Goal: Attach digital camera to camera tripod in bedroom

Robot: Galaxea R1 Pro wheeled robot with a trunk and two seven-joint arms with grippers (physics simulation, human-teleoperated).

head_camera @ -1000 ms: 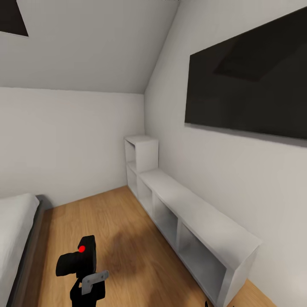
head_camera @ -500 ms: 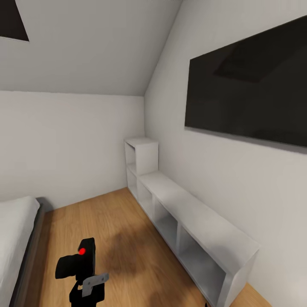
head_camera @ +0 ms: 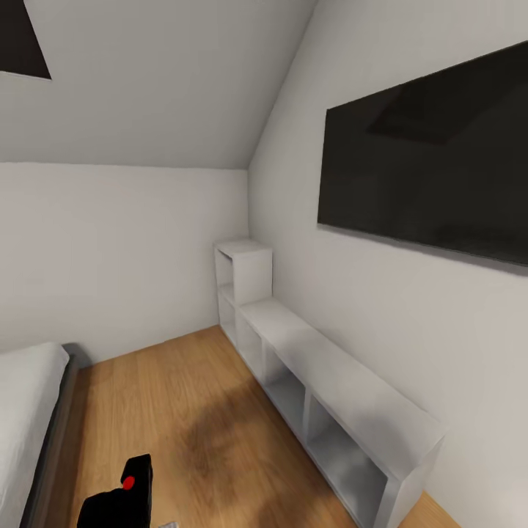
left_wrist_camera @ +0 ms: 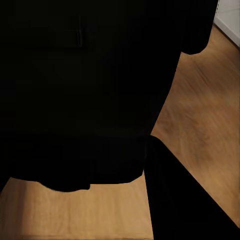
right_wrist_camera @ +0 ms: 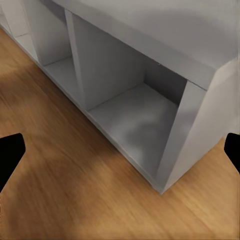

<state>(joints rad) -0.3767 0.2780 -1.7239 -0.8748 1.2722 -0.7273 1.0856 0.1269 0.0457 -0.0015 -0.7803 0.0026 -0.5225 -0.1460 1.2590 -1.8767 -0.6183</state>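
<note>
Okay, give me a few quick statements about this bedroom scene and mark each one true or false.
1. The digital camera sits low in the head view, over the wood floor. True.
2. The TV hangs on the wall above the white cube shelving. True.
3. Books fill the shelving's compartments. False: the ones that show are empty.
4. The right gripper is shut on the camera. False: its fingertips stand wide apart, with nothing between them.
5. The bed is beside the shelving. False: it lies across the floor from it.
</note>
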